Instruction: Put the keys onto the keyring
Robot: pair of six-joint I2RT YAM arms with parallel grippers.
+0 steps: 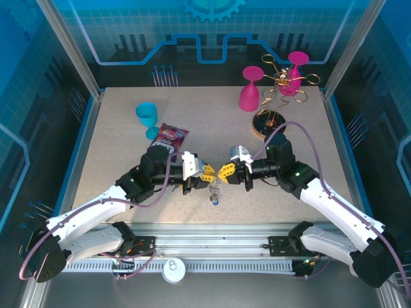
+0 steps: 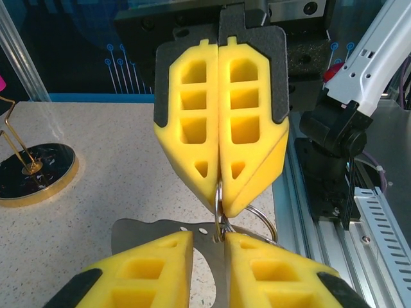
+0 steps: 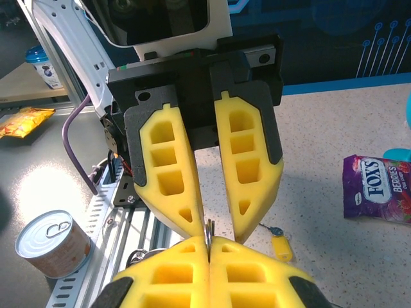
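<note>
The right gripper (image 1: 226, 171) has its fingers (image 2: 192, 128) pressed flat together, and the thin wire of the keyring (image 2: 219, 196) comes out of the seam at their tips, so they pinch it. The left gripper (image 1: 207, 172) faces it tip to tip. Its fingers (image 3: 167, 173) stand a narrow gap apart, with the edge of the ring rising in that gap. I cannot tell whether they press on it.

In the left wrist view a flat metal piece with a small hole sits just above the left fingers. A round loop of the ring curves out on the other side, toward the worktop's near edge.

From above, the keys (image 1: 215, 192) hang just below the meeting fingertips, the blue key (image 1: 216, 201) lowest. They are close to the near edge of the worktop (image 1: 128, 154), about midway along it. The yellow key (image 3: 281, 247) shows just beside the left fingers, clear of them; whether it rests on the surface is unclear.

Farther out, a purple candy bag (image 1: 168, 136) and a blue cup (image 1: 147, 117) sit toward the far left corner. Two pink glasses (image 1: 250, 90) and a gold wire rack (image 1: 270, 122) stand at the far right corner. A tin can (image 3: 51, 242) stands off the worktop, beyond its near edge.
</note>
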